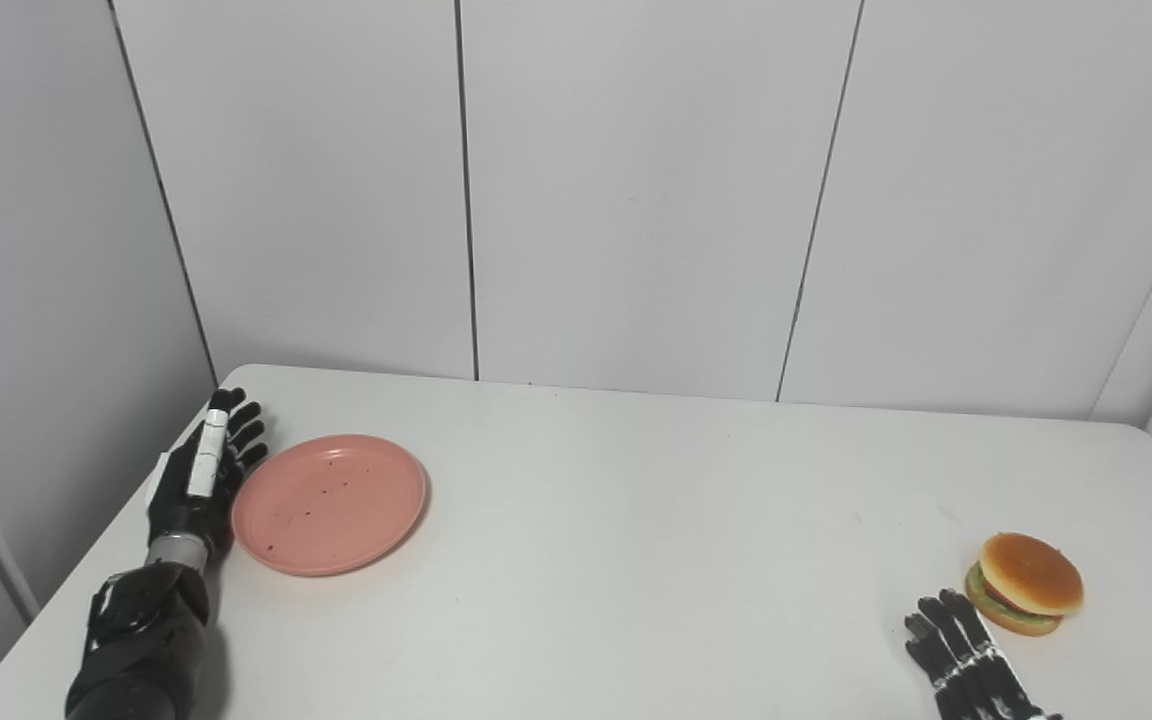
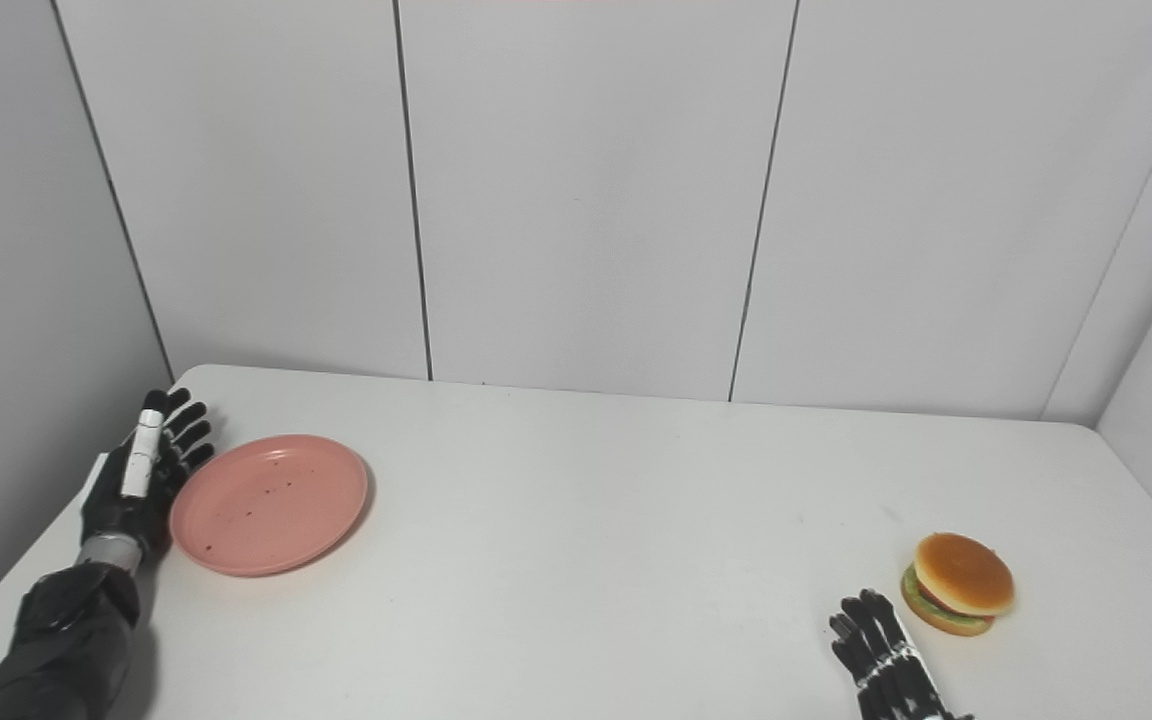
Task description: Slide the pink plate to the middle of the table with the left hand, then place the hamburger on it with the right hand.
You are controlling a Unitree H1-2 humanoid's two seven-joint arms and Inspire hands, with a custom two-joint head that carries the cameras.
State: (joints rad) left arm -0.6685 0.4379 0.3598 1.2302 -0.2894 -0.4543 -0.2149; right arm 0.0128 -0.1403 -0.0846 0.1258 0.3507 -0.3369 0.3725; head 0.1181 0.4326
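The pink plate (image 1: 329, 503) lies flat near the table's left edge, with dark specks on it. My left hand (image 1: 204, 470) stands on its edge just left of the plate, open, fingers stretched toward the wall and against or very close to the rim. The hamburger (image 1: 1026, 583) sits at the right front of the table. My right hand (image 1: 966, 660) is held open above the table just left of and nearer than the hamburger, not touching it.
The white table (image 1: 636, 520) runs to a grey panelled wall at the back. Its left edge is right behind my left hand. The wide stretch between plate and hamburger holds nothing.
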